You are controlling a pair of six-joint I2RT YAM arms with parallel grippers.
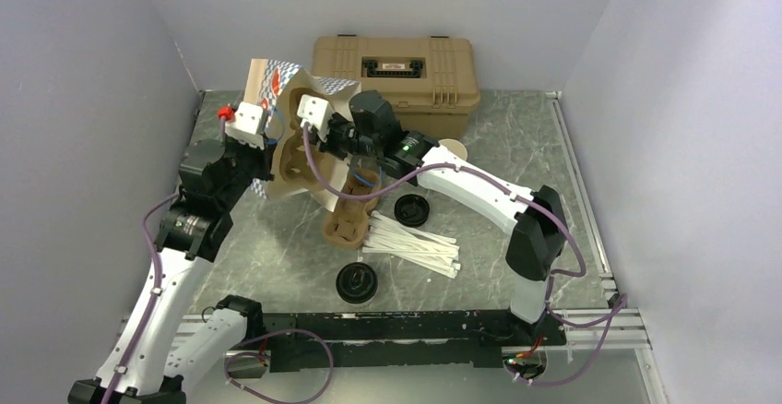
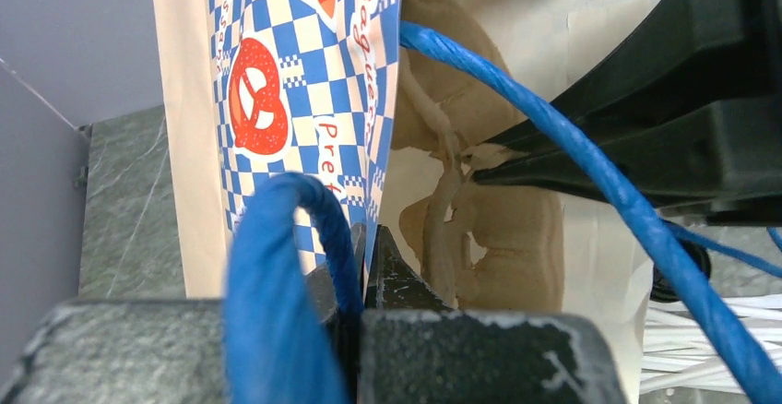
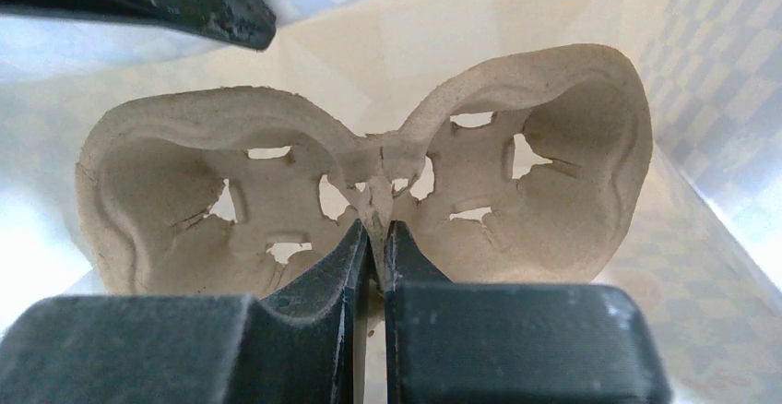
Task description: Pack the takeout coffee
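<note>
L pincer (image 2: 369, 247) clenched on paper bag (image 2: 295, 100) rim, far-left of counter (image 1: 277, 256). R pincer (image 3: 376, 243) grasping pulp cup carrier (image 3: 553, 173) by centre rib, inside bag.

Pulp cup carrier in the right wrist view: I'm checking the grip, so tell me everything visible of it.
The tan moulded-pulp cup carrier shows two empty round wells with slotted cut-outs and rough fibrous edges. The right gripper is shut on the thin ridge between them. The walls of a blue-checked paper bag surround it.
</note>
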